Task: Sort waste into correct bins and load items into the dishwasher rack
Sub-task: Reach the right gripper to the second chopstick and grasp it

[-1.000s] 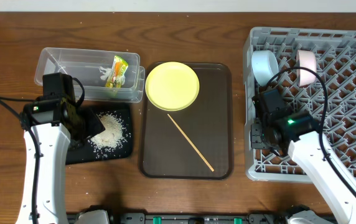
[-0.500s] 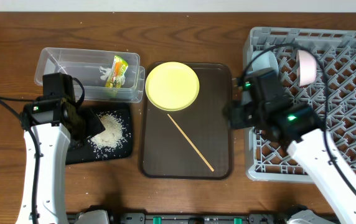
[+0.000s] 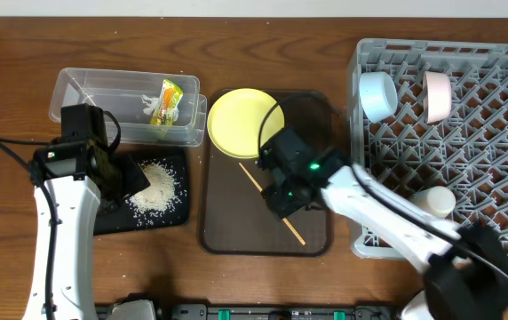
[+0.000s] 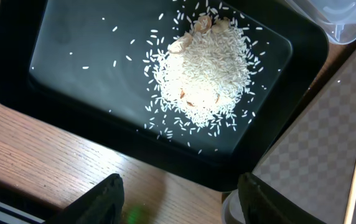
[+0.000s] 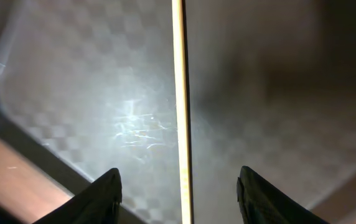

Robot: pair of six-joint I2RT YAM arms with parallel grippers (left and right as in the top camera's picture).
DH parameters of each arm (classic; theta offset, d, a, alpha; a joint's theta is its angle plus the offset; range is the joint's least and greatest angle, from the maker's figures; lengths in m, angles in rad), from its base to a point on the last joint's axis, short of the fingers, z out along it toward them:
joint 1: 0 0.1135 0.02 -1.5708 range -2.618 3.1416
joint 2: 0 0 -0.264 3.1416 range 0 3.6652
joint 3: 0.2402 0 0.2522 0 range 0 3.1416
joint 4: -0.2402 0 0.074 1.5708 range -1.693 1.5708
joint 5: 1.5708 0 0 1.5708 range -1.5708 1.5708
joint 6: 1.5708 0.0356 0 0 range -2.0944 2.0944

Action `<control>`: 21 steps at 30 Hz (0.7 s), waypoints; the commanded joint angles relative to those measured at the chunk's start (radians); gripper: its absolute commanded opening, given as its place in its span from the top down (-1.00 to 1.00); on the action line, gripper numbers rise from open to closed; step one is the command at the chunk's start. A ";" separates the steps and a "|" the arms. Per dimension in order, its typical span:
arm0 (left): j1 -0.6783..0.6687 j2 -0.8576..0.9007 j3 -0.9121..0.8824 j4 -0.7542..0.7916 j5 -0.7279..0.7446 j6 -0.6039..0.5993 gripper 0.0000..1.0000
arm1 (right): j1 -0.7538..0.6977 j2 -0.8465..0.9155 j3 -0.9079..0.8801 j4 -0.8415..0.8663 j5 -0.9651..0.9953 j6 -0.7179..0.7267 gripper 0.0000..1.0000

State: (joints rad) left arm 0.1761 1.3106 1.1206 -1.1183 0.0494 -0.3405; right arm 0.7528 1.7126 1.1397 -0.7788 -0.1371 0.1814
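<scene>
One wooden chopstick (image 3: 297, 233) lies slantwise on the brown serving tray (image 3: 227, 213). My right gripper (image 3: 282, 191) hovers over its middle, open, with the stick (image 5: 179, 93) running between the fingers and not clamped. The yellow plate (image 3: 243, 123) sits at the tray's far end. Rice (image 3: 156, 188) is heaped in the black tray (image 3: 116, 218); my left gripper (image 3: 123, 182) hangs open and empty above its near edge (image 4: 178, 199). The green-and-yellow wrapper (image 3: 167, 102) lies in the clear tub (image 3: 103, 93). The grey rack (image 3: 494, 151) holds a blue bowl (image 3: 377, 95), a pale cup (image 3: 437, 96) and a white bowl (image 3: 434, 201).
The tub sits behind the black tray, both left of the serving tray, and the rack stands close on its right. The right arm stretches from the front right corner across the rack's front left corner. Bare wooden tabletop (image 3: 5, 107) lies at the far left.
The right arm has swung left from the rack's front to the serving tray, above the chopstick. A white bowl now shows in the rack where the arm was. The left arm has not moved.
</scene>
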 commanded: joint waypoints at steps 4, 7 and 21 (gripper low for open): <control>0.004 -0.013 -0.004 -0.003 -0.005 -0.009 -0.24 | 0.046 0.106 0.009 0.005 0.061 -0.018 -0.11; 0.004 -0.013 -0.004 -0.003 -0.005 -0.009 -0.23 | 0.055 0.144 0.009 0.005 0.062 -0.018 -0.10; 0.004 -0.013 -0.004 -0.003 -0.005 -0.009 -0.23 | 0.060 0.196 0.011 -0.034 0.044 0.008 0.98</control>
State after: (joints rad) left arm 0.1761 1.3106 1.1206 -1.1187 0.0494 -0.3401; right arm 0.8028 1.8820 1.1465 -0.7967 -0.0753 0.1791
